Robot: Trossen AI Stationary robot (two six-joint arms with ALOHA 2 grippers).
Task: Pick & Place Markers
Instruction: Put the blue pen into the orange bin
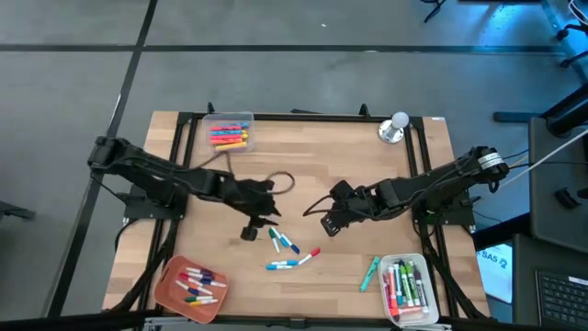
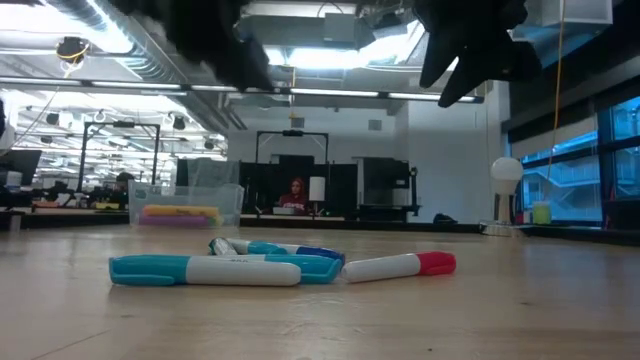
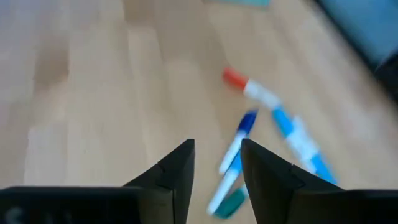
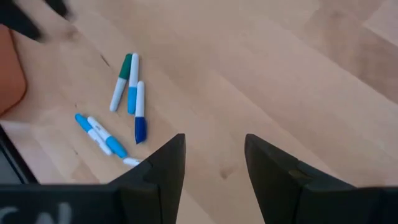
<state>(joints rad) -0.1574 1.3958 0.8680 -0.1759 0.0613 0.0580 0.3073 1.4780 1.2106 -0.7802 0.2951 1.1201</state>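
Several loose markers lie flat on the wooden table near its front middle: a blue and teal cluster (image 1: 283, 243), a light-blue and white one (image 1: 283, 265) and a red-capped white one (image 1: 310, 255). They also show in the low view, teal and white (image 2: 205, 270) and red-capped (image 2: 400, 265). A green marker (image 1: 369, 273) lies farther right. My left gripper (image 1: 266, 213) hangs open above the table just left of and behind the cluster, the markers (image 3: 239, 134) lying beyond its fingertips. My right gripper (image 1: 329, 223) hangs open to their right, nothing between its fingers (image 4: 214, 168).
A clear bin (image 1: 230, 133) of coloured markers stands at the far left of the table. An orange tray (image 1: 191, 287) with markers sits at the near left, a clear tray (image 1: 409, 290) with markers at the near right. A white bulb on a silver base (image 1: 395, 129) stands far right.
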